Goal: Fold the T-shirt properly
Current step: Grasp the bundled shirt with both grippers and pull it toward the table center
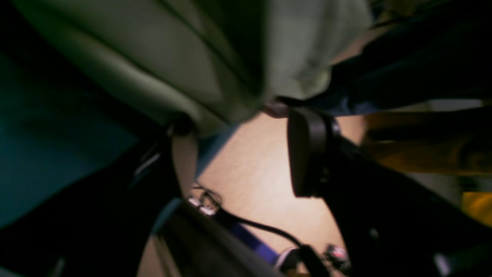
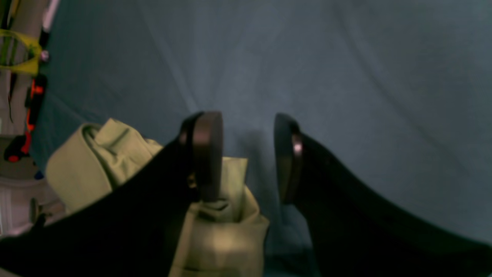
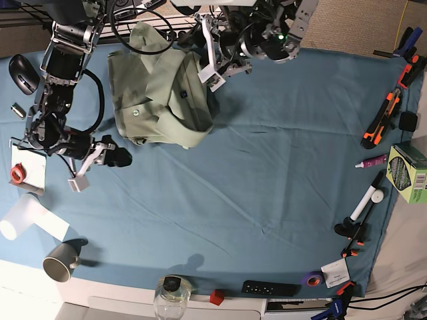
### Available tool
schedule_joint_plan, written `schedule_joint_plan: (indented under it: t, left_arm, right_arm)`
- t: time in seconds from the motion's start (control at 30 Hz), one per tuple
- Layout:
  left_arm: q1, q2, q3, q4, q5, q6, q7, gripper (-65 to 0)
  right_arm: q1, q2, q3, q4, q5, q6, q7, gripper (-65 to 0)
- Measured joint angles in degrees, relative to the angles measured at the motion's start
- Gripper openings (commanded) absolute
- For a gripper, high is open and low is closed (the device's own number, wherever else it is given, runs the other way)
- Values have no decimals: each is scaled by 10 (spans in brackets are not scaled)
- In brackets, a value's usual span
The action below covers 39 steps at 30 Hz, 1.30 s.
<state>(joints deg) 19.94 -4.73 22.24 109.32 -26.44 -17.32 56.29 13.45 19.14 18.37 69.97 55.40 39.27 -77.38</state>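
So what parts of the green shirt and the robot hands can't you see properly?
- T-shirt, base view: bunched in a heap; its underside and inner folds are hidden by its own cloth.
- T-shirt, left wrist view: blurred, cut off by the top edge.
- Left gripper, base view: lost among arm parts and cables.
- T-shirt, right wrist view: partly covered by the right gripper, cut by the bottom edge.

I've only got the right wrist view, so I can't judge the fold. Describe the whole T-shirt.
Observer: The T-shirt lies in a crumpled heap near the far edge of the table cloth, not flat.
Operator: Report the left end effector.
Observer: The left end effector is open at the shirt's edge, with bare floor showing between its fingers.
Operator: Place my arm in the base view.
Observer: The right end effector sits just off the heap's near corner.
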Motion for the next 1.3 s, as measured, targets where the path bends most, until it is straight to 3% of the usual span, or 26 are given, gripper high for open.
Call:
schedule_joint_plan:
  t: [0.3,0.37,0.47,0.6,0.63,0.87,1.3]
  left_arm:
    - [-7,-1,-1,-1,29,23,-9,-277]
    - [-7,-1,-1,-1,29,23,-9,-286]
    - [-7,0,-1,-1,28,23,-10,-382]
    - [-7,0,-1,-11,13,23,-25,-619]
    - [-8,-1,0,-18,8,23,-29,-650]
    - [-8,0,41,-33,17,12,-36,-650]
    - [-8,-4,42,-33,46,12,-37,-650]
  right_arm:
    - [-6,-4,-3,0,-9,0,-1,-423]
    - [-6,-4,-3,0,-9,0,-2,-458]
    - [-6,-4,-3,0,-9,2,-1,-650]
    - [-6,-4,-3,0,-9,5,0,-650]
    - [-6,-4,-3,0,-9,5,0,-650]
    - [-13,-4,-3,0,9,5,0,-650]
    - [-51,-4,-4,0,28,5,-7,-648]
